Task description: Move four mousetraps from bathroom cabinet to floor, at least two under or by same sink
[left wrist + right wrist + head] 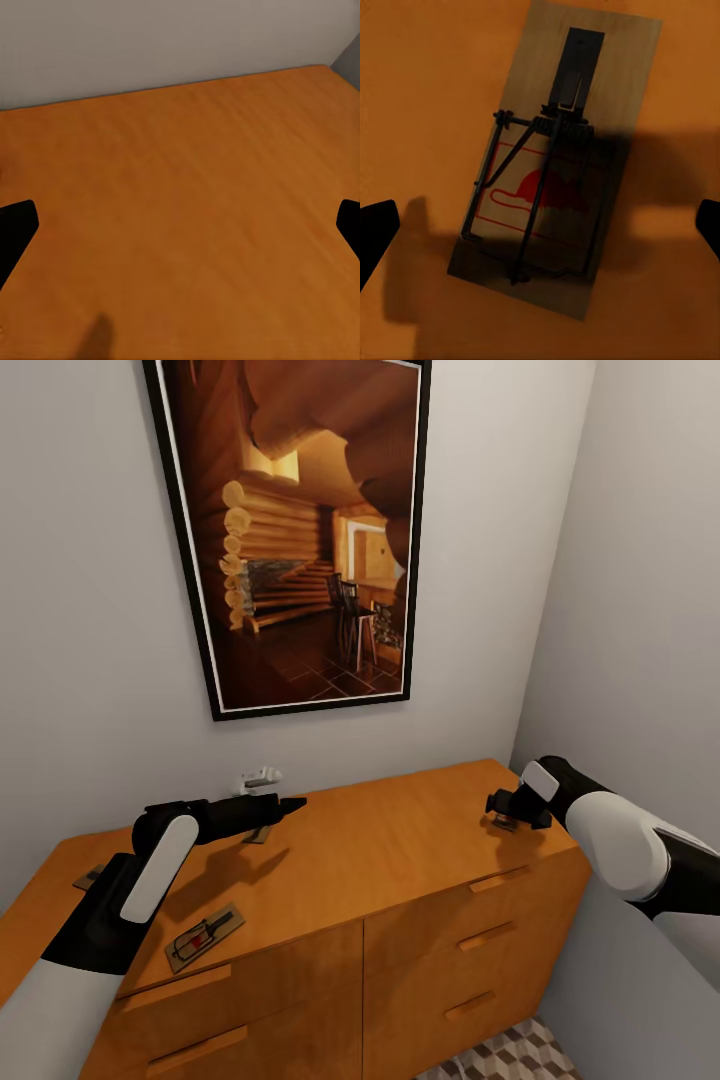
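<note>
The orange-brown cabinet [400, 840] stands against the wall below me. One mousetrap [205, 937] lies near its front left edge. Another mousetrap [258, 834] peeks out under my left arm, and a third [90, 878] shows at the far left, partly hidden by that arm. My left gripper [290, 805] hovers open over bare cabinet top [187, 195], fingertips [15, 232] wide apart. My right gripper [497, 803] hangs open near the cabinet's right end, directly above a mousetrap [559, 165] lying flat, its fingertips [376, 229] on either side and apart from it.
A large framed picture [300, 530] hangs on the wall above the cabinet. A small white fitting [258, 775] sits on the wall just above the top. A grey side wall [640, 610] closes in on the right. Cube-patterned floor tiles [510, 1055] show at the cabinet's foot.
</note>
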Controlling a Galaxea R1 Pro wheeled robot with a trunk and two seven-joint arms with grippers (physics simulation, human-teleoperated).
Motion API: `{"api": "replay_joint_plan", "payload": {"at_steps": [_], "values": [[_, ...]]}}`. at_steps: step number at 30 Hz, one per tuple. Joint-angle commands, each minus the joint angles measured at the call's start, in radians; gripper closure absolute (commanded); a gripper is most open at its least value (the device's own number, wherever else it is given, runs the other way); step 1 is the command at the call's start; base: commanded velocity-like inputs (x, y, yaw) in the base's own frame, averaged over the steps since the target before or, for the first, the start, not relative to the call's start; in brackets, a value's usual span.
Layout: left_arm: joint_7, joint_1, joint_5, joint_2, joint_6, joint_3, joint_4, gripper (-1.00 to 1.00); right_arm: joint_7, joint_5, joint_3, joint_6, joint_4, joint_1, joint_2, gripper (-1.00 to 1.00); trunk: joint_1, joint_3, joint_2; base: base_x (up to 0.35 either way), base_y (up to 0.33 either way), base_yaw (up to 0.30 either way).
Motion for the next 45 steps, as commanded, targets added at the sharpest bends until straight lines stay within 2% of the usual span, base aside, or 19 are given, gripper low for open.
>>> {"api": "replay_joint_plan", "payload": {"at_steps": [1,26,27,45], "values": [[0.003,-0.001,0.003,0.001,0.003,-0.001,-0.001,-1.00,-0.007,0.003,-0.008,0.003,0.000,0.005,0.001,-1.00,0.000,-0.001,0.000,0.000,0.000,0.000],[0.003,-0.001,0.004,0.000,0.003,-0.001,-0.001,-1.00,-0.008,0.004,-0.008,-0.002,0.016,0.005,-0.001,-1.00,0.000,-0.001,0.000,0.000,0.000,0.000],[0.003,-0.001,0.004,0.000,0.003,-0.001,-0.001,-1.00,-0.008,0.004,-0.008,-0.004,0.018,0.005,-0.001,1.00,0.000,-0.001,0.000,0.000,0.000,0.000],[0.003,-0.001,0.004,0.000,0.003,-0.001,-0.001,-1.00,-0.027,0.010,-0.008,-0.018,0.029,0.005,-0.003,1.00,0.000,-0.001,0.000,0.000,0.000,0.000]]}}
